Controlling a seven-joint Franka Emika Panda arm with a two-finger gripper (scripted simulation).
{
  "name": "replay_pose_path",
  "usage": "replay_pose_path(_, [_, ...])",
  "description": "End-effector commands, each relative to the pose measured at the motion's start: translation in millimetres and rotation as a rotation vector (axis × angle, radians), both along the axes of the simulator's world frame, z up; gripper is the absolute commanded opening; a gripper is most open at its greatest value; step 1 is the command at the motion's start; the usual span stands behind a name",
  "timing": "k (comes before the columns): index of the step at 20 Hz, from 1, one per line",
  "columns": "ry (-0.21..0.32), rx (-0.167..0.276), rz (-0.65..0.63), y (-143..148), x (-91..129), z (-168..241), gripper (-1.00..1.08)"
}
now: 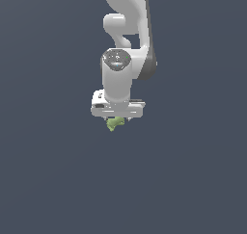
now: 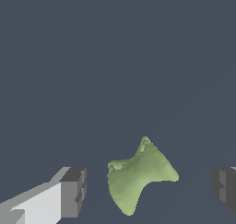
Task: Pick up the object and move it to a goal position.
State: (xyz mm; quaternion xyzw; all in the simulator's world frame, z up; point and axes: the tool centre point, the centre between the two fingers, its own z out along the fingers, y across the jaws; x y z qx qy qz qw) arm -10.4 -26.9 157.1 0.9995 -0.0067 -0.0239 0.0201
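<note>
No writing or brand readable anywhere. Olive-green lumpy object (image 2: 138, 177) sitting between the spread fingers (image 2: 73, 192) of the hand (image 2: 150, 191), touching neither; hand open, holding nothing. Roughly bow-tie shaped, pinched at the middle, long axis running slantwise across the gap between the fingers, one pointed lobe aimed away from them. From the exterior view, only a small green lump (image 1: 115, 124) peeking out just under the white hand (image 1: 117, 116), fingertips just showing there; finger gap and object outline plain only in the wrist view.
</note>
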Motion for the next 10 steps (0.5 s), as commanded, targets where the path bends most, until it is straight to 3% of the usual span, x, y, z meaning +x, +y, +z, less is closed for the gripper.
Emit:
replay_pose_path(1, [-0.002, 0.0, -0.026, -0.3, -1.5, -1.5, 1.0])
replay_pose_path(10, [-0.016, 0.004, -0.2, -2.3, -11.7, -11.3, 1.0])
